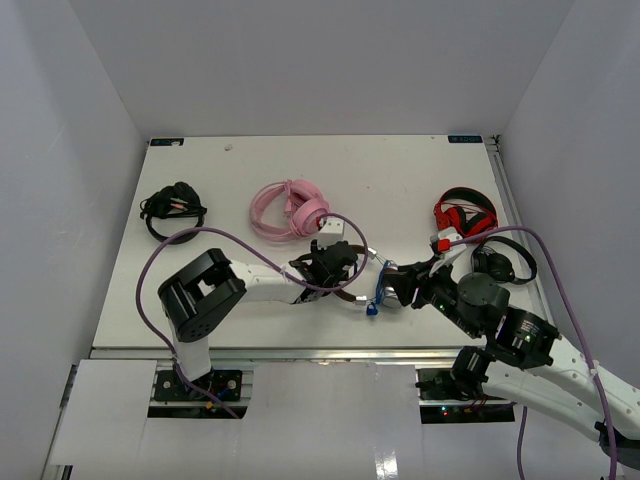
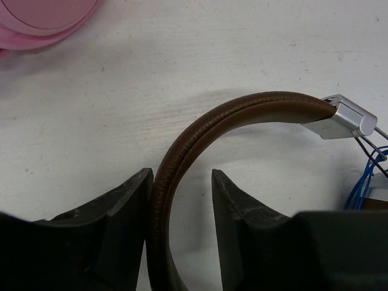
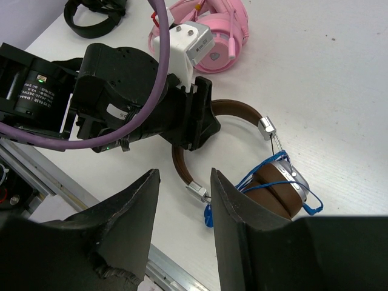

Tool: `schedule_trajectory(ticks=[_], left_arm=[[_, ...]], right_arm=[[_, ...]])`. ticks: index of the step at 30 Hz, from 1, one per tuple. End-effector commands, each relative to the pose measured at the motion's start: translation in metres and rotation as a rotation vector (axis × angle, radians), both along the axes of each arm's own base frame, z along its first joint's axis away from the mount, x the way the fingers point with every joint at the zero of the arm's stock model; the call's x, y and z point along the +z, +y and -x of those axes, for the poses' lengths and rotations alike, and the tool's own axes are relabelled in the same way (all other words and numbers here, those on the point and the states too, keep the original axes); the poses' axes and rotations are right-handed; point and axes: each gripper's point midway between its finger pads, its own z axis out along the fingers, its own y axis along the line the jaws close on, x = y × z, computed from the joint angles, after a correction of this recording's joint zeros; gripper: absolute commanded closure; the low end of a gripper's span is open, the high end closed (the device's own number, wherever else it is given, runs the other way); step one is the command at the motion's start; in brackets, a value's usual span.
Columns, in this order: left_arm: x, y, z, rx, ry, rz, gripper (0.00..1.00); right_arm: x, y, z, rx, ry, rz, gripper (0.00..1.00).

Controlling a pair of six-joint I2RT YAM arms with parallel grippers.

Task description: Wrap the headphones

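The headphones (image 3: 279,197) lie on the white table near its front edge, brown pads folded together, with a thin blue cord (image 3: 260,173) looped round the silver-grey cups. My left gripper (image 2: 182,176) is open and straddles the brown headband (image 2: 242,109). The band touches the left finger, with a gap to the right one. My right gripper (image 3: 183,176) is open and empty, hovering high above the headband's silver end and a blue plug (image 3: 208,216). In the top view both grippers, left (image 1: 335,262) and right (image 1: 398,285), flank the headphones (image 1: 350,297).
Pink headphones (image 1: 288,210) lie just behind the left gripper. Red-and-black headphones (image 1: 465,213) and a black set (image 1: 505,262) sit at the right, and another black set (image 1: 172,208) at the far left. The table's front edge (image 1: 300,350) is close.
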Motion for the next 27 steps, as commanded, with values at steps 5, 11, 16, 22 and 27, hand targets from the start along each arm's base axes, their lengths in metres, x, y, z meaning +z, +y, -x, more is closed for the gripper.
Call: schedule_trajectory(ticks=[5,11,16,22,27], left_arm=[[0.035,-0.001,-0.007,0.025,-0.043,0.053,0.29],[0.069,0.002,0.001,-0.004,-0.049,0.089,0.02],[0.101,0.017,0.01,-0.013,-0.079,0.106,0.02],[0.157,0.041,0.046,-0.148,-0.141,0.196,0.02],[0.197,0.073,0.086,-0.239,-0.2,0.322,0.02]], right_arm=[[0.01,-0.001,-0.003,-0.012,-0.028,-0.011,0.54],[0.016,0.002,-0.001,0.003,-0.027,-0.023,0.54],[0.019,0.003,0.0,0.008,-0.024,-0.029,0.53],[0.002,0.008,-0.002,0.007,0.031,0.033,0.31],[-0.003,0.002,-0.002,-0.019,0.042,0.027,0.06]])
